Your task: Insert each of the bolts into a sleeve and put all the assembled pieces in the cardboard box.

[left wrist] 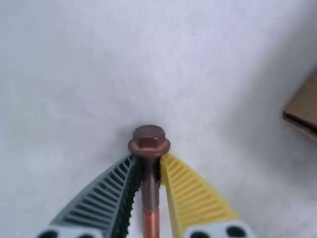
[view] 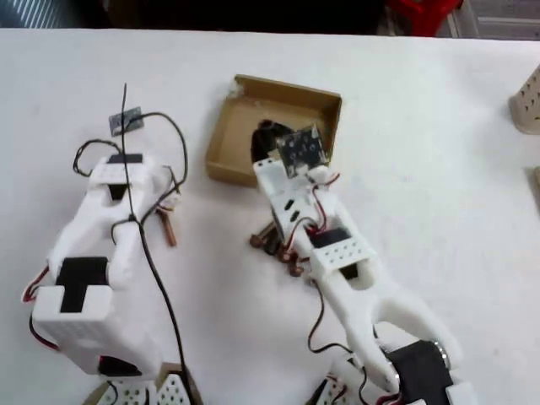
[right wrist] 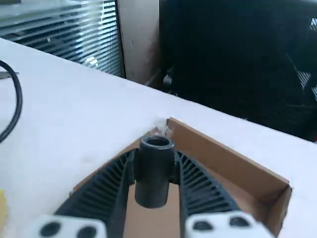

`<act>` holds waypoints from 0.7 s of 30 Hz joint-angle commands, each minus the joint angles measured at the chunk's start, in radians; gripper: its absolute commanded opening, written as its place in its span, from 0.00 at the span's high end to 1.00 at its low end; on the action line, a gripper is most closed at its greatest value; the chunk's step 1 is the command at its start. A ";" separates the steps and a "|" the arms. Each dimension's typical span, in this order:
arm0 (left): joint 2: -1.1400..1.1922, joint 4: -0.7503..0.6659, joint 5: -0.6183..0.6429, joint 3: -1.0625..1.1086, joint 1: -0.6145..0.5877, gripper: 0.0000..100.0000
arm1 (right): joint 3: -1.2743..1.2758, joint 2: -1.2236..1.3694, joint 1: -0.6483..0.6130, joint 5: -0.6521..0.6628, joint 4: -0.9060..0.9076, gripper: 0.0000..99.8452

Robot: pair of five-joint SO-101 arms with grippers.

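In the left wrist view my left gripper (left wrist: 147, 161) is shut on a copper bolt (left wrist: 148, 141). Its hex head points away from the wrist, just above the white table. My right gripper (right wrist: 155, 158) is shut on a black sleeve (right wrist: 155, 171), held upright with its open end up, above the open cardboard box (right wrist: 233, 163). From above, the right gripper (view: 268, 135) hangs over the near side of the box (view: 287, 94). The left arm (view: 114, 211) stands left of the box and covers its own gripper.
Another copper bolt (view: 169, 228) lies beside the left arm. Several copper and dark pieces (view: 268, 240) lie under the right arm. A black cable (view: 156, 253) trails across the left arm. A beige perforated object (view: 527, 101) stands at the right edge.
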 commanded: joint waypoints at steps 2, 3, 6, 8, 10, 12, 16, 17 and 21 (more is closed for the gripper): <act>0.001 -0.046 -0.012 -0.052 -0.021 0.98 | 0.006 0.025 -0.031 -0.009 -0.240 0.98; 0.001 -0.046 -0.012 -0.052 -0.021 0.98 | -0.018 0.082 -0.031 -0.009 -0.288 0.98; 0.001 -0.046 -0.012 -0.051 -0.021 0.98 | -0.114 0.283 -0.028 -0.005 -0.410 0.98; 0.001 -0.046 -0.012 -0.051 -0.021 0.98 | -0.143 0.398 -0.030 -0.005 -0.492 0.98; 0.001 -0.046 -0.012 -0.051 -0.021 0.98 | -0.143 0.464 -0.035 -0.005 -0.588 0.98; 0.001 -0.046 -0.012 -0.051 -0.021 0.98 | -0.135 0.489 -0.036 -0.006 -0.653 0.98; 0.001 -0.048 -0.014 -0.051 -0.021 0.98 | -0.064 0.464 -0.038 -0.008 -0.677 0.98; 0.001 -0.048 -0.014 -0.051 -0.021 0.98 | -0.037 0.452 -0.042 -0.008 -0.679 0.98; 0.001 -0.049 -0.014 -0.052 -0.018 0.98 | 0.077 0.400 -0.048 -0.008 -0.680 0.98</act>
